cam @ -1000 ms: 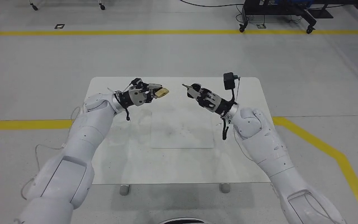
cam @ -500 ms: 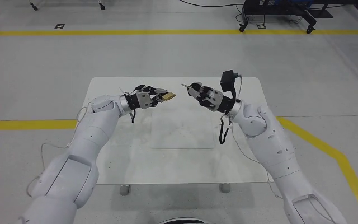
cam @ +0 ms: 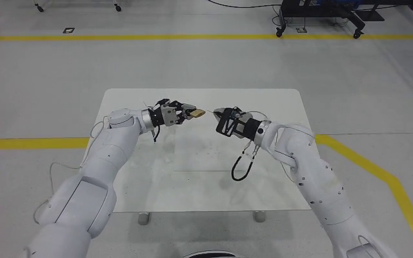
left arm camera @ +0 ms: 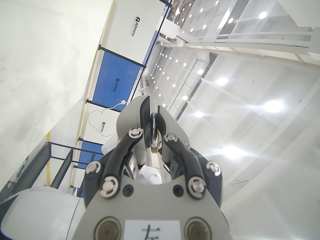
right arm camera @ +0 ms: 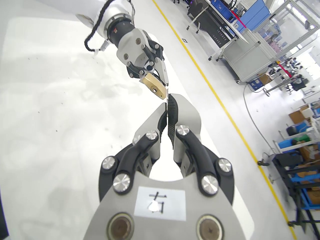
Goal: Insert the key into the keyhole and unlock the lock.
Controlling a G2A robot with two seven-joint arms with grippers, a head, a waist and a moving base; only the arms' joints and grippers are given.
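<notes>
A brass padlock (cam: 197, 113) hangs in the air over the far middle of the white table (cam: 271, 174), keyhole end (right arm camera: 155, 90) facing the other arm. My left gripper (cam: 187, 111) is shut on it; in the left wrist view the fingers (left arm camera: 146, 118) pinch its metal shackle (left arm camera: 154, 128). My right gripper (cam: 222, 120) is shut on a thin key (cam: 216, 112), held edge-on between its pads (right arm camera: 172, 112). The key tip (right arm camera: 167, 93) lies just beside the padlock's lower corner; I cannot tell whether they touch.
A black coiled cable (cam: 241, 166) hangs from the right wrist down over the table's middle. The tabletop under both grippers is bare, with faint scuffs (right arm camera: 75, 93). Yellow floor lines (cam: 361, 161) run past the table.
Both grippers moved toward each other over the table's middle. The right wrist turned and came lower, and the gap between key and padlock shrank to almost nothing.
</notes>
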